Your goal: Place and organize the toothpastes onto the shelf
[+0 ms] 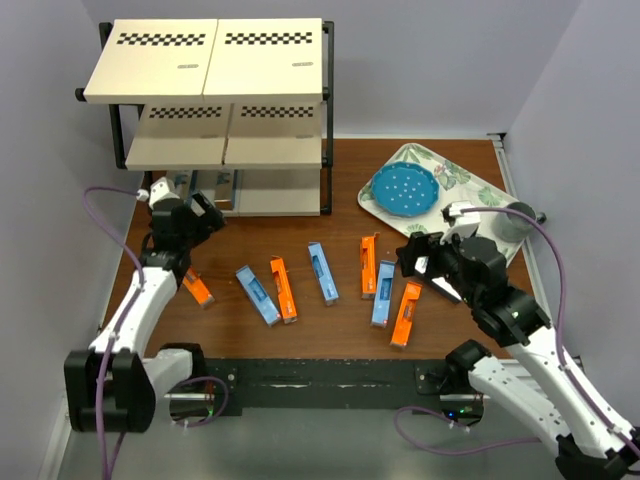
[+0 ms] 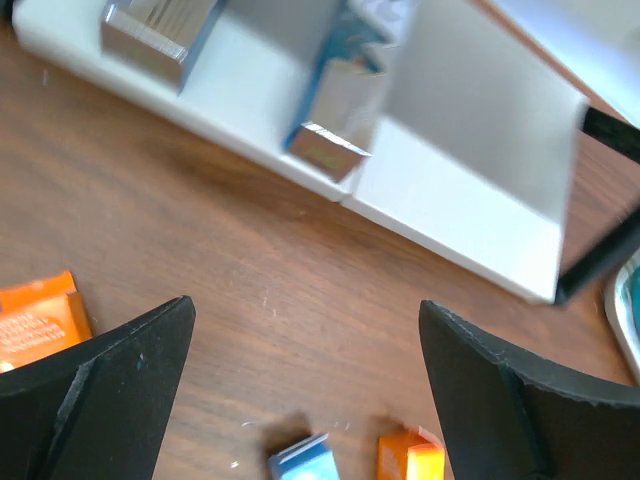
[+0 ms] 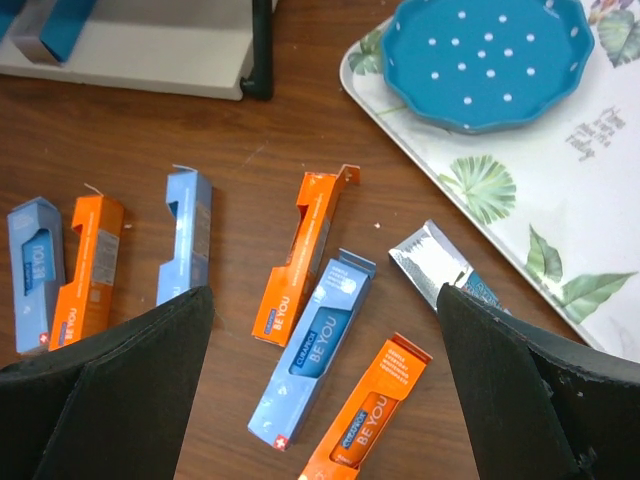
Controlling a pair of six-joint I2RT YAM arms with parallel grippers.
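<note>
Both spread, nothing held: left gripper (image 2: pixel 305 312) faces the shelf (image 1: pixel 205 60) at upper left, right gripper (image 3: pixel 325 295) hovers over the toothpaste cartons (image 1: pixel 323 272) scattered mid-frame. Danger: orange carton (image 3: pixel 305 250) and light blue carton (image 3: pixel 312 345) lie tight together, so closing could snag both.

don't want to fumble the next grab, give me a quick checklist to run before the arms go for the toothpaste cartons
1. left pincer open and empty: ok.
2. right pincer open and empty: ok.
3. orange carton below the right pincer lying free: not ok, it touches the light blue carton.
4. room on the shelf's lowest board: ok, its right part is bare.
5. silver carton clear of the floral tray: cannot tell, its far end is hidden.
</note>
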